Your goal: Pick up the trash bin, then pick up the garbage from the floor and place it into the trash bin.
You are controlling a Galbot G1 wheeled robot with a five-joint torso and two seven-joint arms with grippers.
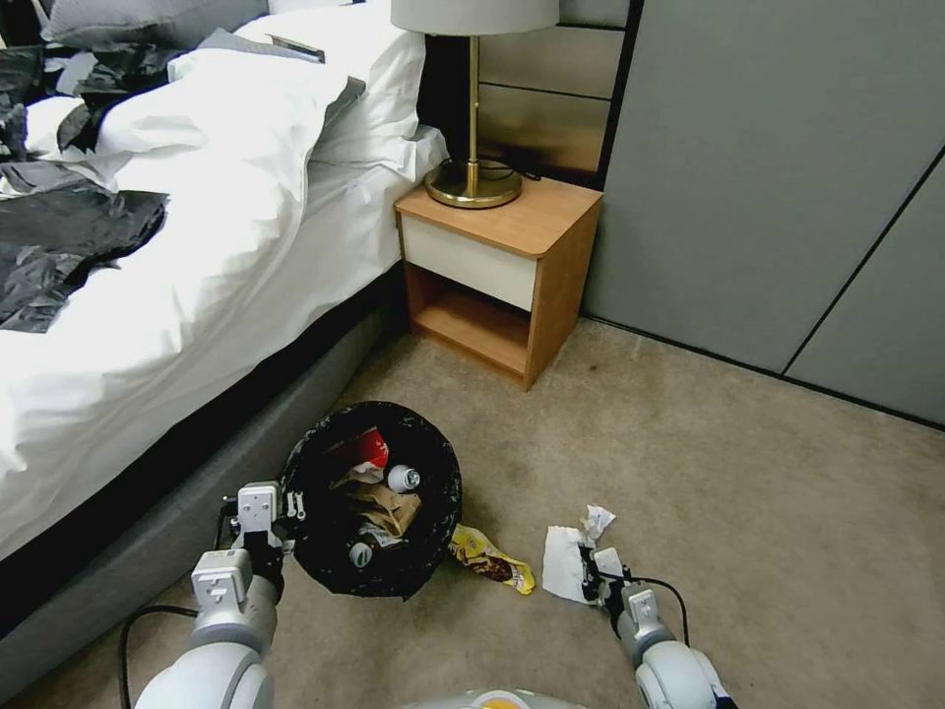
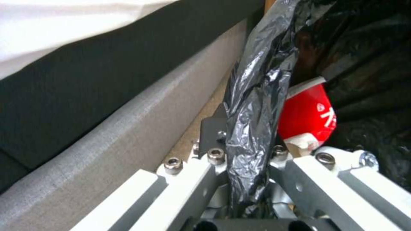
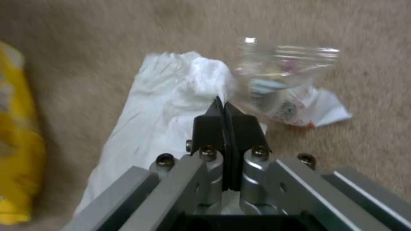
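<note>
Left pincer clamped on the bin rim; right pincer closed over the white tissue.

Count: one trash bin (image 1: 379,502) on the carpet (image 1: 689,473) beside the bed (image 1: 148,295), in front of the nightstand (image 1: 497,276). Inside the bin: one red cup (image 2: 308,115), two bottle tops (image 1: 404,479), one crumpled brown paper (image 1: 389,507). On the carpet just beside the bin: one yellow wrapper (image 1: 492,559), one white tissue (image 3: 162,106), one clear plastic wrapper (image 3: 284,80) touching the tissue. My left gripper (image 2: 246,150) has its jaws closed on the black bag at the bin's rim on the bed side. My right gripper (image 3: 223,110) has its jaws fully together, tips right at the tissue's bunched end; some tissue is pinched.
</note>
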